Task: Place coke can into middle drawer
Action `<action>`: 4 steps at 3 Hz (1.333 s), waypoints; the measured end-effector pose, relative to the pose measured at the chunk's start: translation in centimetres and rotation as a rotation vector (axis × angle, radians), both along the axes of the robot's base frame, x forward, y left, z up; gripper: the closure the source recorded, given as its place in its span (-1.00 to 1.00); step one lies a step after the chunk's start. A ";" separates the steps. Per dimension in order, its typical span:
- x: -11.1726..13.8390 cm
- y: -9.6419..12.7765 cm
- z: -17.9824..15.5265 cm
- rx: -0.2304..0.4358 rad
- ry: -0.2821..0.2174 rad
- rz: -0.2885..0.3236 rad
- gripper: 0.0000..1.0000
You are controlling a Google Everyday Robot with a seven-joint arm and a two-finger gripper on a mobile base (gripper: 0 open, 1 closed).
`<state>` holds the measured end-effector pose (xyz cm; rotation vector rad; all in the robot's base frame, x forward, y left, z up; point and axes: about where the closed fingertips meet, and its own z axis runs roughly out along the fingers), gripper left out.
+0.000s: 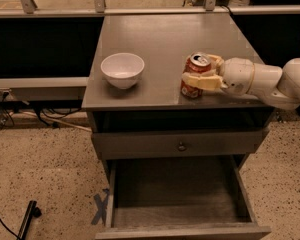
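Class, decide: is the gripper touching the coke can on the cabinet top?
Touching. The camera view shows the gripper at the right edge of the cabinet top, one finger pressed across the red side of the coke can, no gap.

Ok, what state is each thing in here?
coke can: upright on the cabinet top, gripped.
gripper: at the can, jaws closed on it.
middle drawer: pulled open, nothing in it.
top drawer: shut.
white bowl: upright, empty.

Dim warm light is falling from above, sheening the counter toward its far edge; the gripper, clasping the coke can near the front-right corner, is glowing palest.
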<state>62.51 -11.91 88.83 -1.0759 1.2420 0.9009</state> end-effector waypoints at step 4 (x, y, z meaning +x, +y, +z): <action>0.0 0.0 0.0 0.000 0.000 0.000 1.00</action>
